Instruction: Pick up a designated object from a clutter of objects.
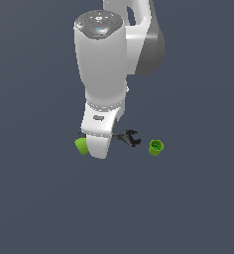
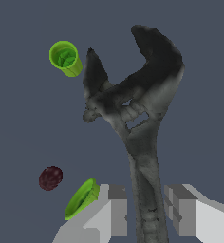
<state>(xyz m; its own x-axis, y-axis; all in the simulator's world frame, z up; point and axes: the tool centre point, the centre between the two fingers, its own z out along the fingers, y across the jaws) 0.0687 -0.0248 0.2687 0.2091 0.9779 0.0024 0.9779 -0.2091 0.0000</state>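
Observation:
The designated object, a dark grey wrench-like tool (image 2: 142, 118) with a forked end, lies on the floor; its forked end shows in the exterior view (image 1: 129, 137). My gripper (image 2: 145, 209) is low over it. The two fingers (image 2: 116, 209) straddle the slim handle, with narrow gaps on both sides. The clutter lies around it: a lime green cup (image 2: 65, 58) stands beyond the forked end, a second green cup (image 2: 81, 198) is tipped beside one finger, and a small dark red ball (image 2: 50, 178) is near that cup. In the exterior view the hand (image 1: 100, 141) hides the fingers.
In the exterior view one green cup (image 1: 156, 148) stands to the right of the tool. The other (image 1: 81, 146) is half hidden behind the hand on the left. The floor is plain dark grey-blue.

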